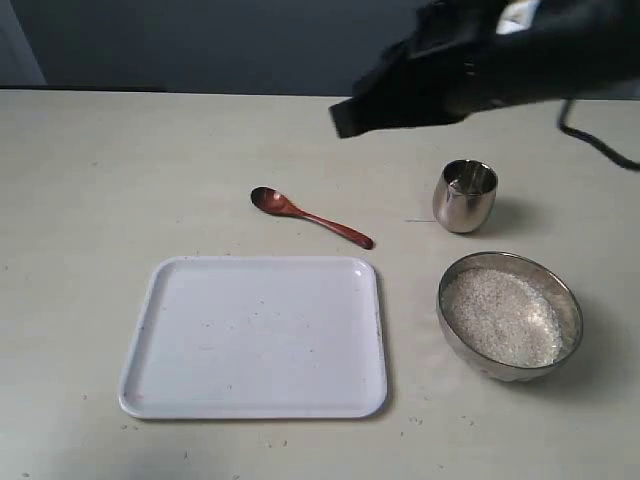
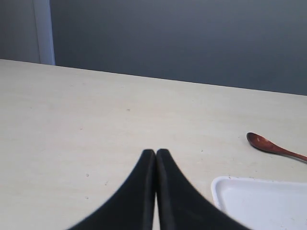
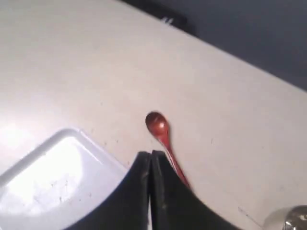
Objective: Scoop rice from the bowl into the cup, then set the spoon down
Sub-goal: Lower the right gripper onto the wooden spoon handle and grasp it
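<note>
Beside tray | spoon | reddish-brown, glossy, oval head, slim handle

- In the right wrist view, the right pincer hides the handle end of the spoon. The cup is a blurred sliver at the picture's edge, and the white tray is cut off.
- In the left wrist view, the spoon's handle runs out of the picture, and you see only one corner of the tray.
- In the exterior view, your right arm is a dark blur over the far right edge of the table, cut off by the picture's edge.
</note>
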